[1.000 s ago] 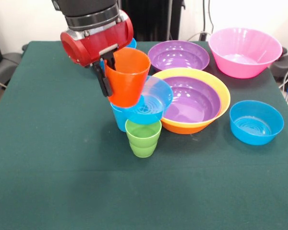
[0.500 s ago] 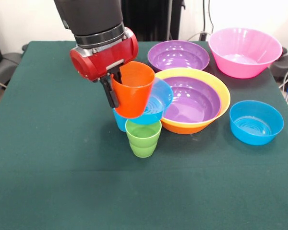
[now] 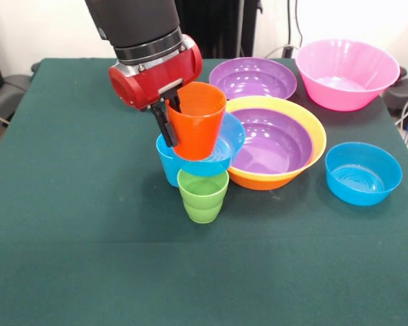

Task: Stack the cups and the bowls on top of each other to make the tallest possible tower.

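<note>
Frontally: gripper [image 3: 171, 115] jaws pinching rim wall of glossy orange plastic tumbler [image 3: 194, 121], upright, just above small blue plastic bowl [image 3: 214, 146] tilted on light blue cup [image 3: 167, 163]. Likely light, stiff, slippery; rim grip suits.

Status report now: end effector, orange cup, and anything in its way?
End effector shut on orange cup, cup upright. Cup over small blue bowl perched on light blue cup. Green cup standing just in front, near the stack.

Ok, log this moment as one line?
gripper: shut on orange cup | position: over blue bowl, tilted on light blue cup | green cup: table
</note>
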